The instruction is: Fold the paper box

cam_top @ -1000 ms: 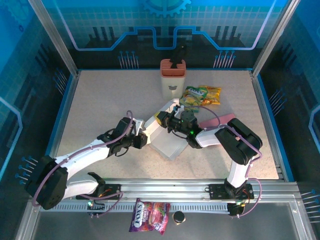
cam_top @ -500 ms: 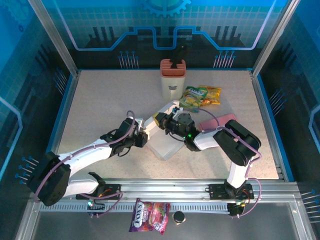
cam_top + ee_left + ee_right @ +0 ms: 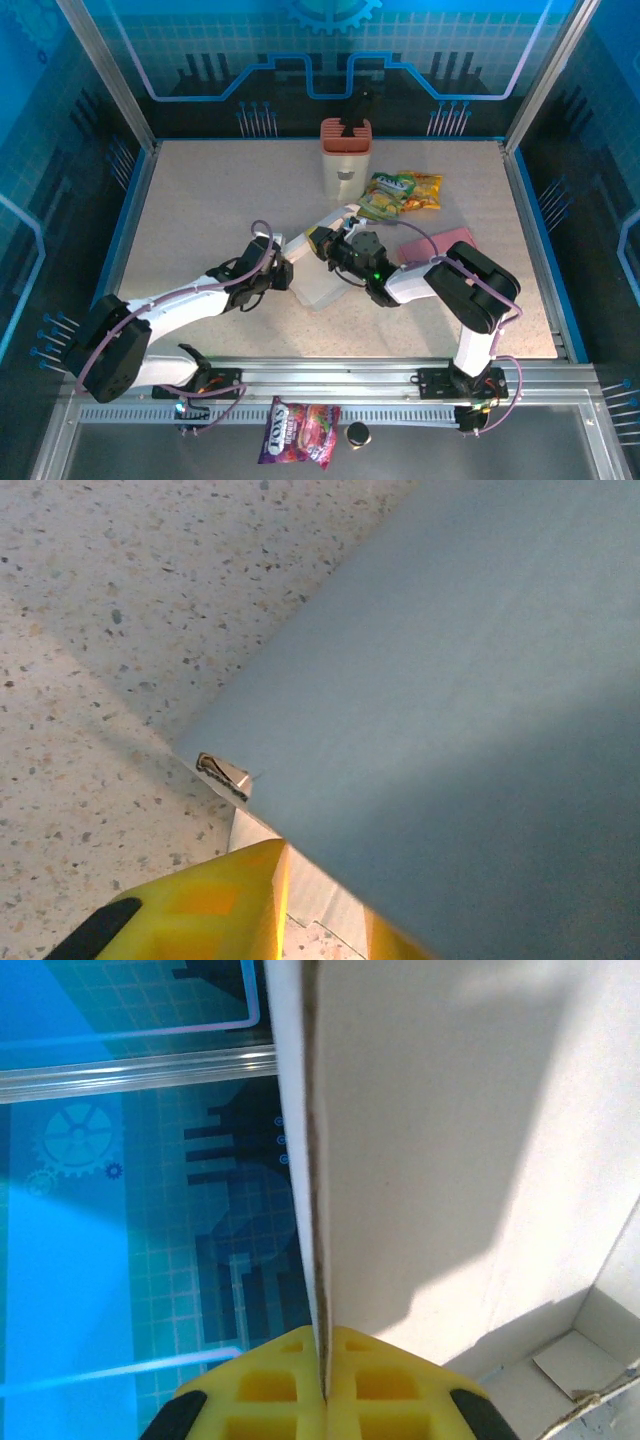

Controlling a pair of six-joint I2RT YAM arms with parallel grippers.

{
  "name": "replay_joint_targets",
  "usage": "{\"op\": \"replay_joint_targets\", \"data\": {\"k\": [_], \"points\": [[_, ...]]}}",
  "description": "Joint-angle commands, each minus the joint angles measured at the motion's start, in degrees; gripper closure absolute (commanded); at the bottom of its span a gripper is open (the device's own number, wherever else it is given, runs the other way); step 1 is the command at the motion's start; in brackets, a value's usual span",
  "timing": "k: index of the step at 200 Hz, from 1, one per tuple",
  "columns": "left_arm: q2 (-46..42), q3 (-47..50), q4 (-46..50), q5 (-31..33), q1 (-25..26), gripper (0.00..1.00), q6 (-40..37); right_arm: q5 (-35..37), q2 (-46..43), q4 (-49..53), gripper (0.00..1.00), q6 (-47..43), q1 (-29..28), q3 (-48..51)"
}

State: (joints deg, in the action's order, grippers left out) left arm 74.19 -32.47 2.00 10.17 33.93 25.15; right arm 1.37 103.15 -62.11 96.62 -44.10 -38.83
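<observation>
Mid-table, right gripper (image 3: 325,1375) is clamped tight on a paper box (image 3: 322,287) wall; can't tell what left gripper (image 3: 284,272) holds. Yank too hard and that panel tears or creases wrong.

Paper box (image 3: 322,288): one is sitting.
Snack bags: three are lying, a green bag, a yellow bag (image 3: 401,191) and a purple bag (image 3: 300,432).
Pink pad (image 3: 437,243): one is lying.
Tall pot (image 3: 345,160): one is standing.

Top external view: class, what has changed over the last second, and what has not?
The right gripper, clamping the paper box, held still, while the box now looks narrower. The left gripper edged toward it. Snack bags and holder stayed put.
</observation>
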Motion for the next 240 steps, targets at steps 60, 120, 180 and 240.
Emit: {"op": "replay_joint_targets", "data": {"k": [60,120,180,240], "points": [[-1.56,-1.84,-3.22,1.19,-0.78,0.76,-1.12,2.09,2.13,4.05,1.0,-1.3,-0.49,-4.21],[-5.13,-0.98,-2.42,-12.3,-2.65,0.69,-2.22,5.68,-14.69,38.81,1.0,-1.05,-0.64,-6.24],[-5.36,-1.36,-2.33,-20.4,-2.67,0.66,-4.22,7.58,-18.29,58.42,1.0,-0.38,-0.44,-11.27],[-1.65,-1.64,-1.81,-22.62,-2.64,0.66,-5.86,5.18,-11.11,42.09,1.0,-2.77,2.77,-10.89]]}}
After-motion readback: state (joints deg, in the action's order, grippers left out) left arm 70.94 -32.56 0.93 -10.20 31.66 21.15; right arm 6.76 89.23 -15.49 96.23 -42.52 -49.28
